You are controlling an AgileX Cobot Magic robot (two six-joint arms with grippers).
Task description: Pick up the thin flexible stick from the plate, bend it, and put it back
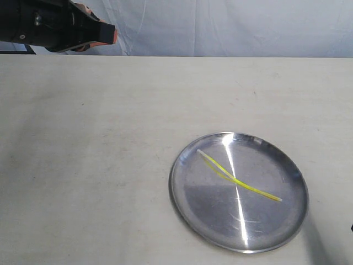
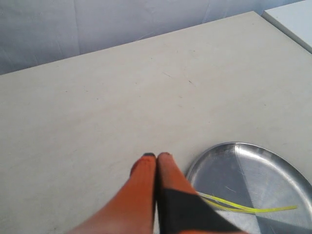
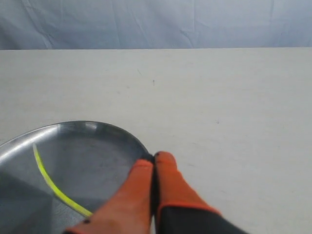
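Note:
A thin yellow flexible stick lies slantwise in the round silver plate at the table's front right. It also shows as the stick in the plate of the left wrist view, and as the stick in the plate of the right wrist view. My left gripper hangs high at the back left, far from the plate; its orange fingers are pressed together, empty. My right gripper is shut and empty, beside the plate's rim; the exterior view does not show it.
The plate rests on a pale beige table. A wrinkled white cloth backdrop hangs behind the table's far edge. A second pale surface shows beyond the table's corner in the left wrist view.

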